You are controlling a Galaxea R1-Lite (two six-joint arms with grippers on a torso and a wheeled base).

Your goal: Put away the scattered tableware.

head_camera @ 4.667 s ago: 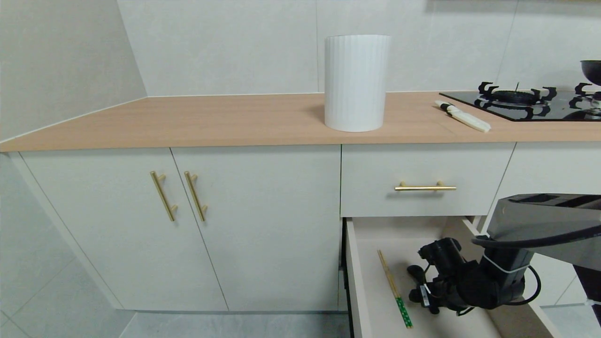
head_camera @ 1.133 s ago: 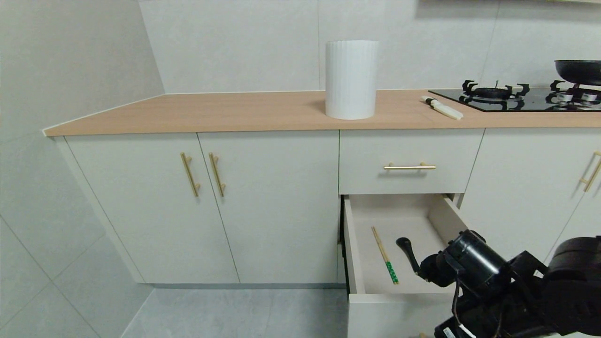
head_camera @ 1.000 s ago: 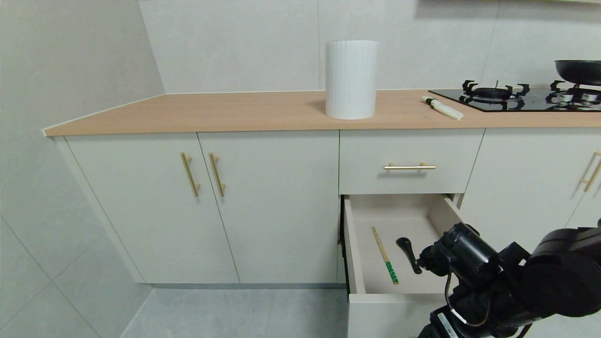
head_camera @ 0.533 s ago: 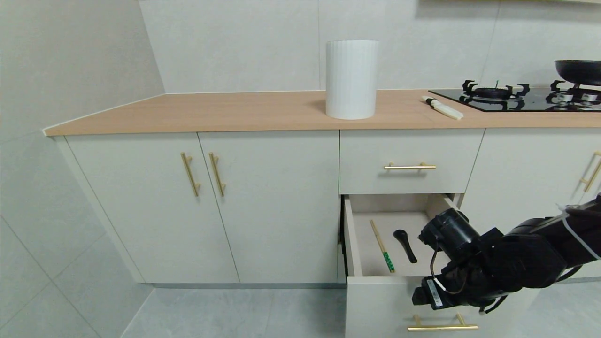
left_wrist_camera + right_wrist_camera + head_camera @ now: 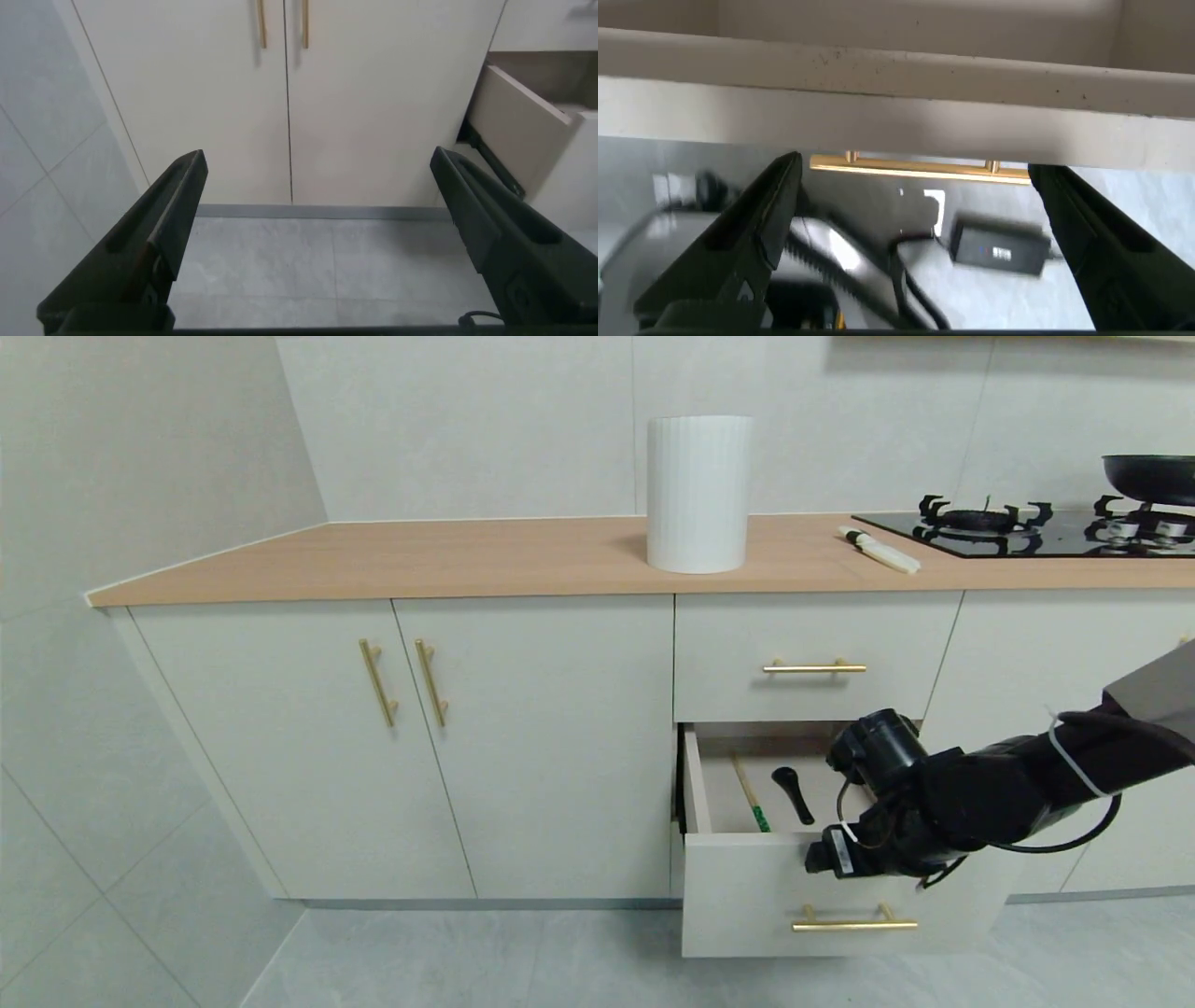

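Note:
The lower drawer [image 5: 747,896] stands partly out. Inside it lie a pair of wooden chopsticks with green ends [image 5: 750,793] and a black spoon [image 5: 792,793]. My right gripper [image 5: 822,859] is against the upper part of the drawer front, above its gold handle [image 5: 854,924]. In the right wrist view its fingers are spread wide with nothing between them [image 5: 910,168], close to the drawer's front panel [image 5: 896,103] and handle [image 5: 920,168]. My left gripper [image 5: 316,161] is open and empty, facing the cabinet doors [image 5: 280,84] low above the floor. A pale utensil with a black band [image 5: 878,550] lies on the counter.
A tall white ribbed canister [image 5: 698,493] stands on the wooden counter [image 5: 420,560]. A gas hob [image 5: 1027,532] with a black pan [image 5: 1153,476] is at the right. The upper drawer [image 5: 814,658] is closed. Grey tiled floor [image 5: 467,961] lies open to the left of the drawer.
The drawer has slid inward from wide open to partly open. My right gripper has risen and moved in with it. The head view pulled back after the oldest frame.

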